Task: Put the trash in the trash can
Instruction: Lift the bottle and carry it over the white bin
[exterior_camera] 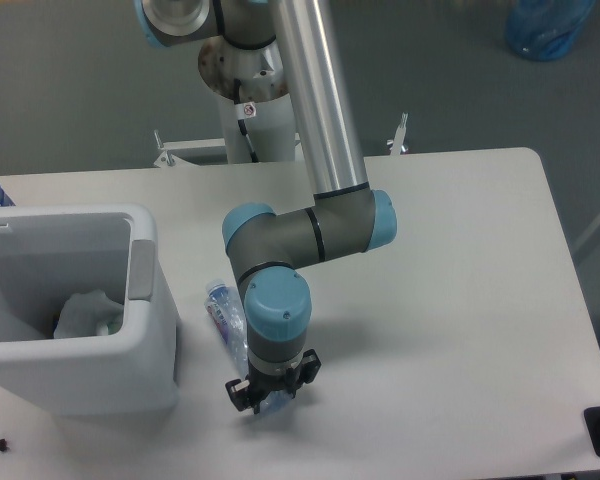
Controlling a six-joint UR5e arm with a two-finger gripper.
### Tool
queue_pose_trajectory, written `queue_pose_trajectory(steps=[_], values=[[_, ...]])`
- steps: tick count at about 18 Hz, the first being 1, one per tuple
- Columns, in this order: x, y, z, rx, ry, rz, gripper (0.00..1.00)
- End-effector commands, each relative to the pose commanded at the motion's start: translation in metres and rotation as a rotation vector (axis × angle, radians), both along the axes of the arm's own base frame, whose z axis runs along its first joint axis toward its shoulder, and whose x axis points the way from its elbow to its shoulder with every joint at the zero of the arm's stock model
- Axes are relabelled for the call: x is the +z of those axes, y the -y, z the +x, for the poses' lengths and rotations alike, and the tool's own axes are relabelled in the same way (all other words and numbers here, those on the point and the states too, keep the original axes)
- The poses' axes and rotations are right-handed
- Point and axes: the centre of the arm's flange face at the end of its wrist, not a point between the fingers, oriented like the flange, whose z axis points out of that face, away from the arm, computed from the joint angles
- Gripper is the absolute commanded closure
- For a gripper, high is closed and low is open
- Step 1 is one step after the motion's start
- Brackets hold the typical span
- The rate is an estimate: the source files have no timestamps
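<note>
Bottle (224, 318), crushed and clear, lies on the surface (460, 300) near the front edge, its near end under the gripper (270, 398) and its far end pointing up-left toward the bin. The gripper points straight down over that near end; its fingers seem to straddle the plastic, but whether they have closed on it I cannot tell. Just left stands the white trash can (130, 380), with a crumpled white wrapper (85, 312) already inside. Judging by this, the grasp on the bottle is the step in hand. Next comes a firm squeeze, a lift clear of the rim, then a carry left over the opening.
</note>
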Motion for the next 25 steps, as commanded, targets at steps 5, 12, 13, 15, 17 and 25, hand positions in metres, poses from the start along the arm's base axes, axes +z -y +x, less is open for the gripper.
queue_pose_trajectory(steps=[5, 12, 13, 15, 17, 25], values=[[0.064, 0.002, -0.012, 0.012, -0.069, 0.078, 0.37], [0.24, 0.04, -0.063, 0.092, -0.29, 0.309, 0.36], [0.253, 0.042, -0.065, 0.095, -0.314, 0.333, 0.36], [0.283, 0.053, -0.071, 0.111, -0.367, 0.382, 0.36], [0.312, 0.059, -0.063, 0.108, -0.408, 0.43, 0.36], [0.401, 0.078, -0.016, 0.066, -0.465, 0.574, 0.36]])
